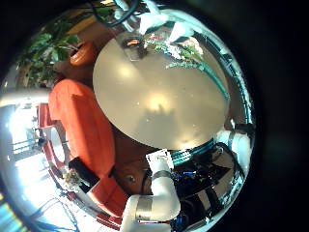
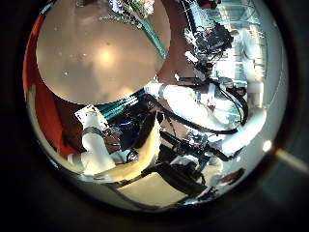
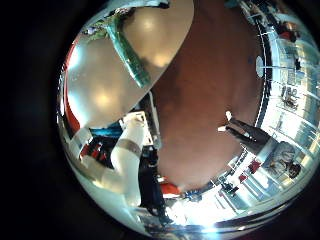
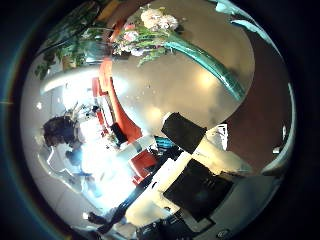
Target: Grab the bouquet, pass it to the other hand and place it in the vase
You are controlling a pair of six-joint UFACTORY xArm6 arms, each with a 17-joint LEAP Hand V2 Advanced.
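Note:
The bouquet lies flat on the round table, flower heads at one end and long stems stretched across the top. In the right thumb side palm view no fingers are on it. The right hand's own body shows at that view's edge, above the table. The bouquet also shows in the left little finger side palm view, near the table's far rim, beside a small upright vessel that may be the vase. It shows in the left thumb side palm view and the right little finger side palm view. The left hand's fingertips show at the top of the left little finger side palm view.
A curved sofa stands close to the table's rim, with a leafy plant behind it. A robot arm rises by the table edge, and an arm also shows in the left thumb side palm view. Bare floor lies beside the table.

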